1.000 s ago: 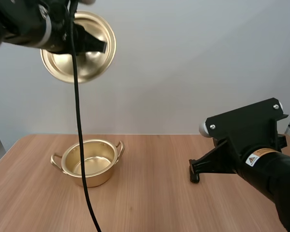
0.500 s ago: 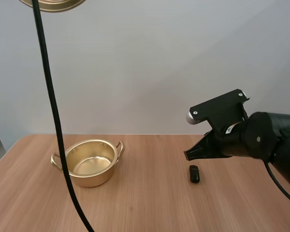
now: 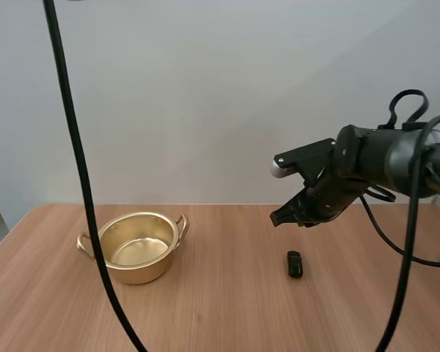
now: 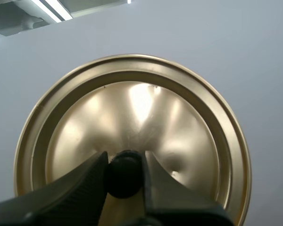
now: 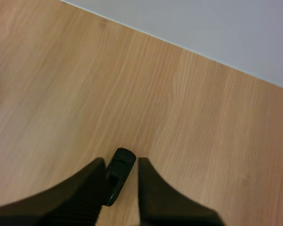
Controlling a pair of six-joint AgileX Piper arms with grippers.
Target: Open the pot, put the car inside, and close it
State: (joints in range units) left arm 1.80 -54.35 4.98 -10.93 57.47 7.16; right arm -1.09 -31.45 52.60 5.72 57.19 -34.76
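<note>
The golden pot [image 3: 141, 272] stands open on the left of the wooden table. A small black car [image 3: 295, 264] lies on the table to its right. My right gripper [image 3: 281, 218] hangs in the air a little above and behind the car. In the right wrist view the right gripper [image 5: 121, 161] is open, and the car [image 5: 118, 176] shows on the table below the gap between its fingers [image 5: 92, 188]. In the left wrist view my left gripper [image 4: 125, 162] is shut on the black knob [image 4: 125, 173] of the golden lid [image 4: 132, 108], which is held up in the air.
The wooden table [image 3: 220, 315] has bare surface between pot and car and in front of both. A plain grey wall stands behind its far edge.
The left arm has carried the lid up out of the high view. My right gripper has come down above the table and begun to open; the car stays on the table.
</note>
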